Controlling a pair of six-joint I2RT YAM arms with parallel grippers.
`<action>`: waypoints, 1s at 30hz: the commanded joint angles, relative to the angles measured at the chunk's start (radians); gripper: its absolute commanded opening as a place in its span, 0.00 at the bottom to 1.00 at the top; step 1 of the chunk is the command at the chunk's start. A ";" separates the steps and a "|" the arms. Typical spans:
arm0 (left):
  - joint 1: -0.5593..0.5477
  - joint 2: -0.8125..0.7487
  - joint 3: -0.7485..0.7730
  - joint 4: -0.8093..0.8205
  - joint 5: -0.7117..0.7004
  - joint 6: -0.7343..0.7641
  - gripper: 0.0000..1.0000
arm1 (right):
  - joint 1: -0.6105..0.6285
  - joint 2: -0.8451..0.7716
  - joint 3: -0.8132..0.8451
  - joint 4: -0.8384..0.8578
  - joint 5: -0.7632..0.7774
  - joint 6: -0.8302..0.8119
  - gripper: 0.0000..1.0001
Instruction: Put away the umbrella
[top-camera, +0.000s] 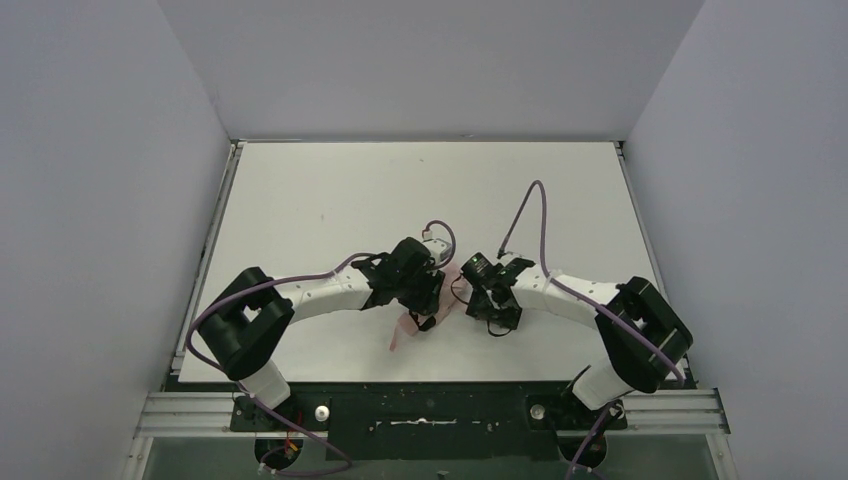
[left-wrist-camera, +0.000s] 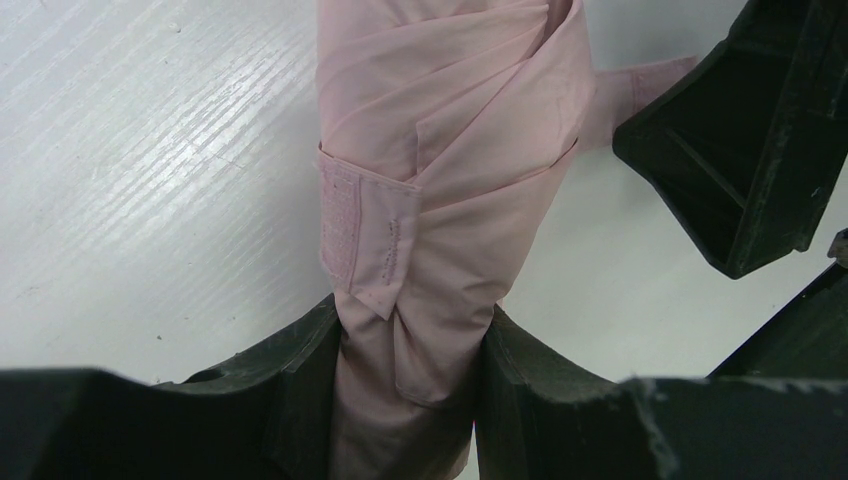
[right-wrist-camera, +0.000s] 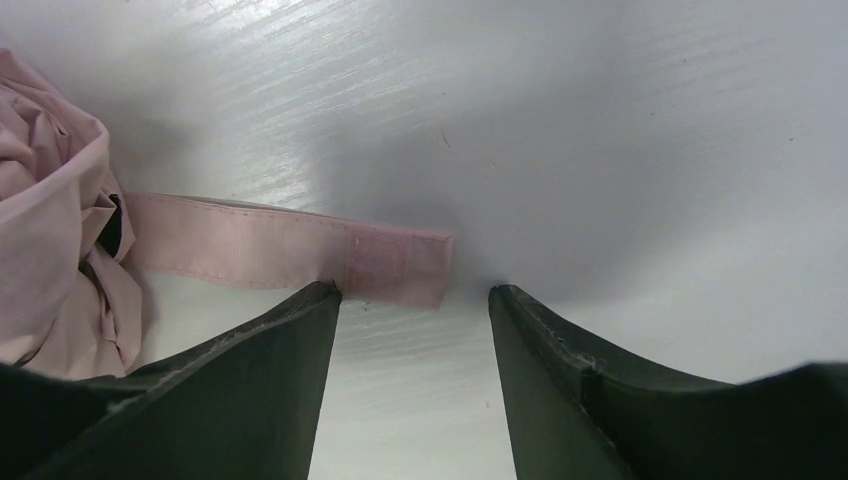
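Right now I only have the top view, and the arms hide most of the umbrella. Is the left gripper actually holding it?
Observer: Yes. In the left wrist view the left gripper is shut on the umbrella, with the folded pink fabric pinched in its jaws.
Operator: And the strap, does the right gripper have it?
Observer: No. The strap lies flat on the table, its end just beyond the tips of the right gripper, which is open with nothing in it.
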 joint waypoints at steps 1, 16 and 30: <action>-0.012 -0.027 -0.010 0.039 -0.013 -0.005 0.00 | -0.003 0.030 0.023 0.012 0.051 -0.003 0.58; -0.012 -0.037 -0.020 0.042 -0.010 -0.001 0.00 | -0.047 -0.058 0.061 0.023 0.038 -0.030 0.57; -0.011 -0.042 -0.028 0.042 -0.010 -0.003 0.00 | -0.052 0.133 0.086 0.009 0.013 -0.077 0.50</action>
